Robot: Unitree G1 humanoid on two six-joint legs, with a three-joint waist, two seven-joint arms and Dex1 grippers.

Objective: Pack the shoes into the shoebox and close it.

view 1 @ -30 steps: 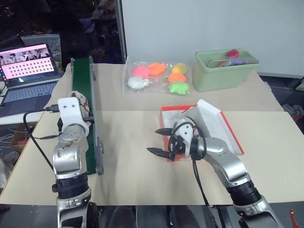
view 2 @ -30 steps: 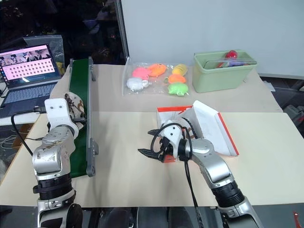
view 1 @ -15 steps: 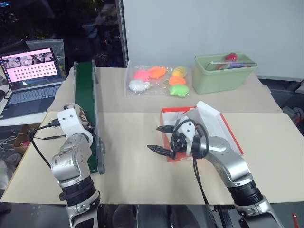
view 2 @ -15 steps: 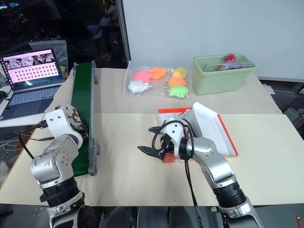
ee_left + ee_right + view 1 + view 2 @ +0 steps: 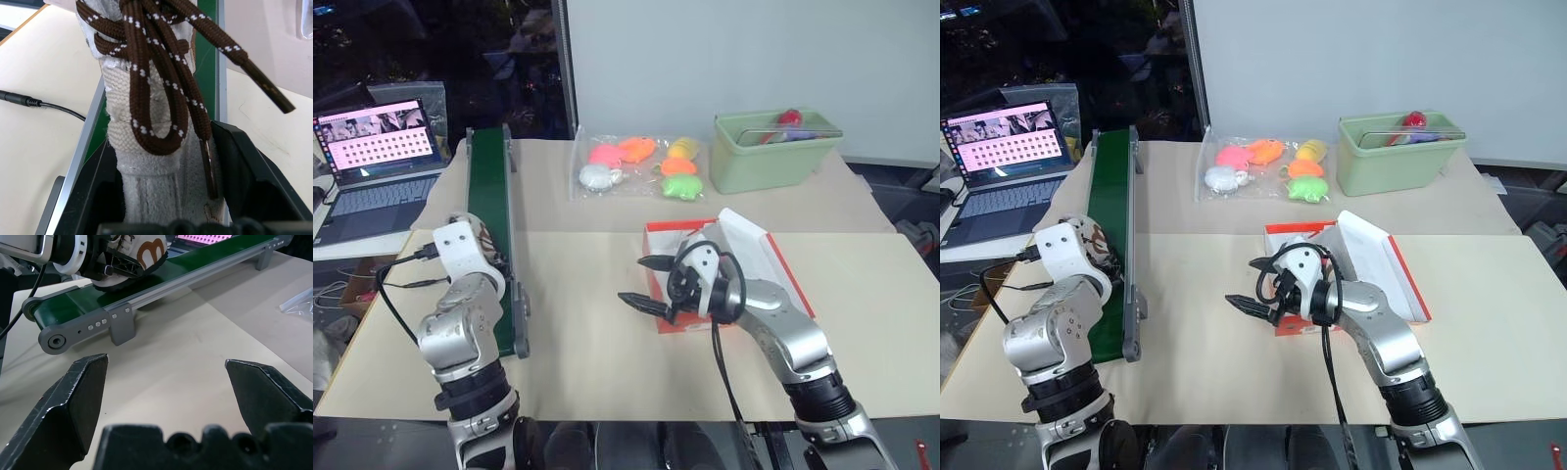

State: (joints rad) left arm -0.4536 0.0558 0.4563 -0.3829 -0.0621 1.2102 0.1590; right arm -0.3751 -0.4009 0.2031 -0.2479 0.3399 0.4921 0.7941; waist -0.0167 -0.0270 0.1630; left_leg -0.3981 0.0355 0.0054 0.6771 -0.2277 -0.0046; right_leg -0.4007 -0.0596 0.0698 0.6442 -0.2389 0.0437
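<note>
A small cream shoe (image 5: 146, 122) with dark brown laces lies on the green conveyor belt (image 5: 489, 196) at the left. My left gripper (image 5: 166, 161) is closing on the shoe, one black finger on each side of it. In the right wrist view the same shoe (image 5: 142, 254) rests on the belt inside that gripper. The red-orange shoebox (image 5: 785, 274) stands right of centre with its white-lined lid tilted up. My right gripper (image 5: 634, 281) hovers open and holds nothing, just left of the box's near left corner, pointing toward the belt.
An open laptop (image 5: 372, 147) sits at the far left beyond the belt. At the back of the table lie a clear bag of bright soft toys (image 5: 641, 162) and a light-green bin (image 5: 773, 147). Bare tabletop (image 5: 578, 313) lies between belt and box.
The camera view shifted a little. My left hand sank slightly, rolled, and began closing on the shoe on the belt. The right gripper stayed open and about where it was.
</note>
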